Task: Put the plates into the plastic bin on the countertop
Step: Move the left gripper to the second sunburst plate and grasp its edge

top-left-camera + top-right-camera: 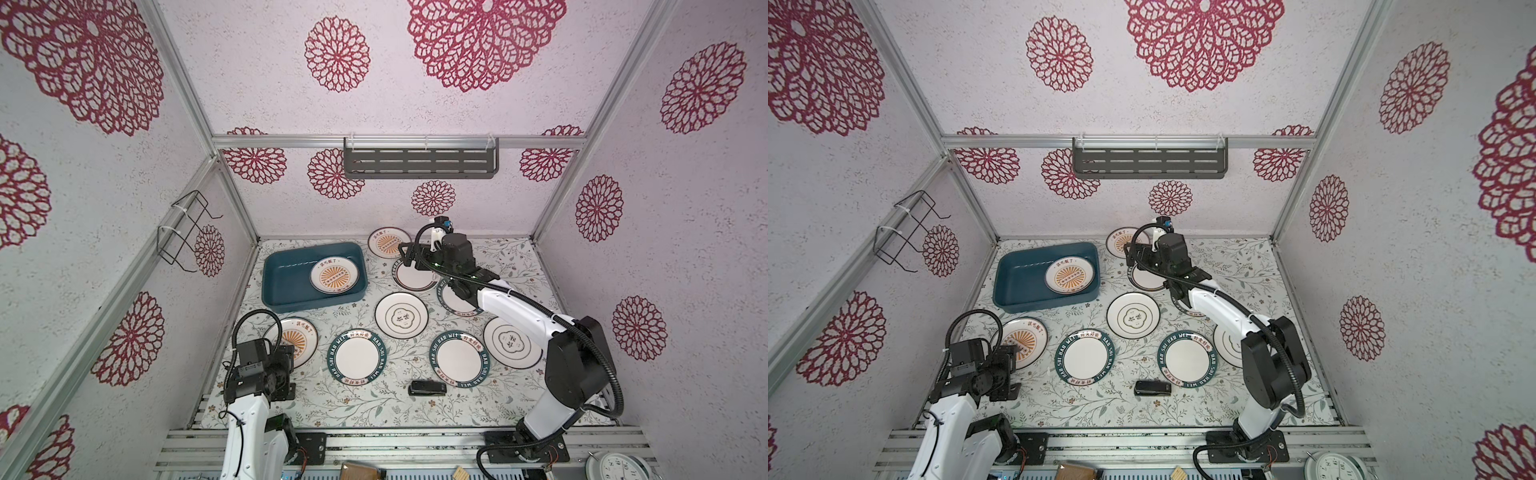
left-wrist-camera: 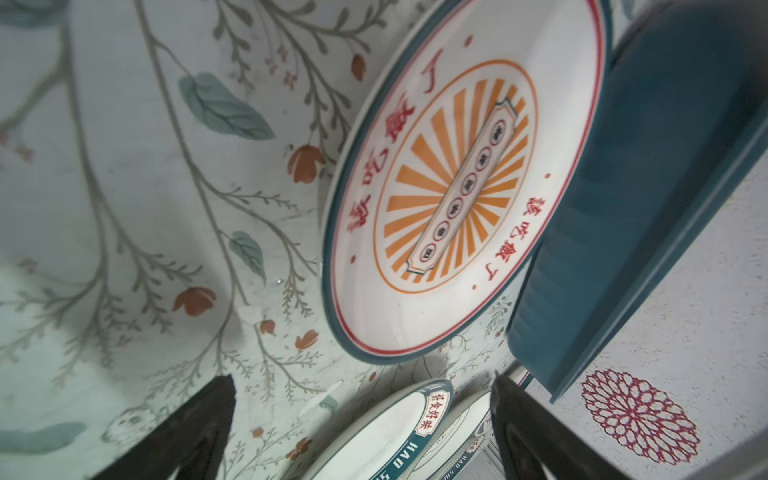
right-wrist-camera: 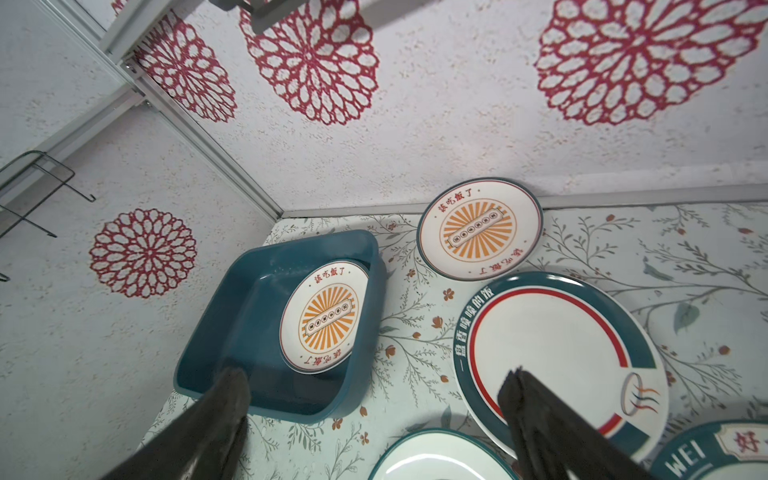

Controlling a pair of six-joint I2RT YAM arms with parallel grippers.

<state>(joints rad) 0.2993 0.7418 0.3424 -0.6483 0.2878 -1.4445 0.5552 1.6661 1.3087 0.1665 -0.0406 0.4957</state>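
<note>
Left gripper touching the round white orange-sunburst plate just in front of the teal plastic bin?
Apart. Left wrist view: the open left gripper stops short of the sunburst plate, with patterned countertop showing between each finger and the rim.

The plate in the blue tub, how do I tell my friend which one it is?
Find the dark teal plastic bin at the back left of the leafy countertop. At its right end rests a white plate with an orange sunburst centre. Two matching plates, one farther back and one front left, sit on the countertop; only this one is in the bin.
</note>
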